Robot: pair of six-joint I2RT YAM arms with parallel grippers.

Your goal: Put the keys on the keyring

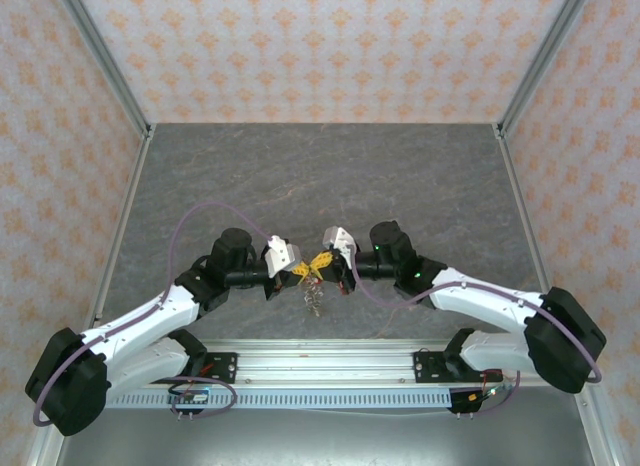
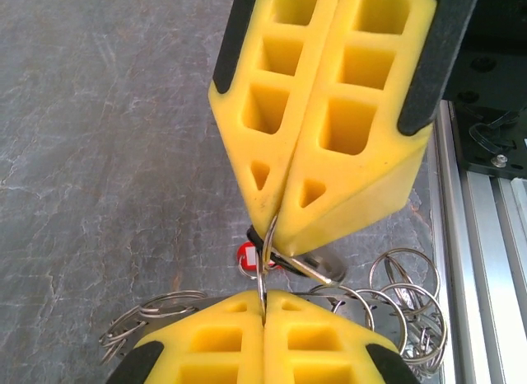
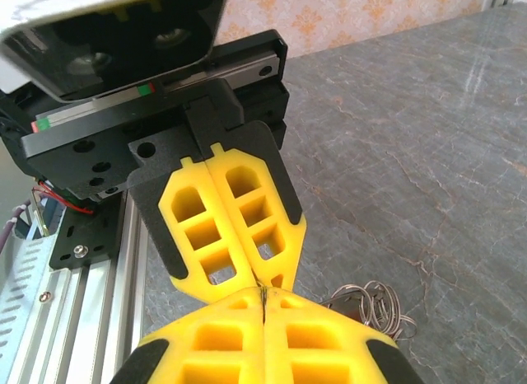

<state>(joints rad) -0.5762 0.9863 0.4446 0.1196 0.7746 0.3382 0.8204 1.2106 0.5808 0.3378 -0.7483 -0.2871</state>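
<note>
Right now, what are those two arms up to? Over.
Left end effector and right end effector both shut on keyring, tip to tip. Red-tagged key beside it. More rings hanging below.

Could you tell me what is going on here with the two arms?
Both arms meet tip to tip near the front of the table. The left gripper and the right gripper are each shut on the thin wire of the keyring, pinching it between them. A red-tagged key sits right beside the pinch; whether it is already threaded on I cannot tell. More metal rings bunch just beneath the grippers.
</note>
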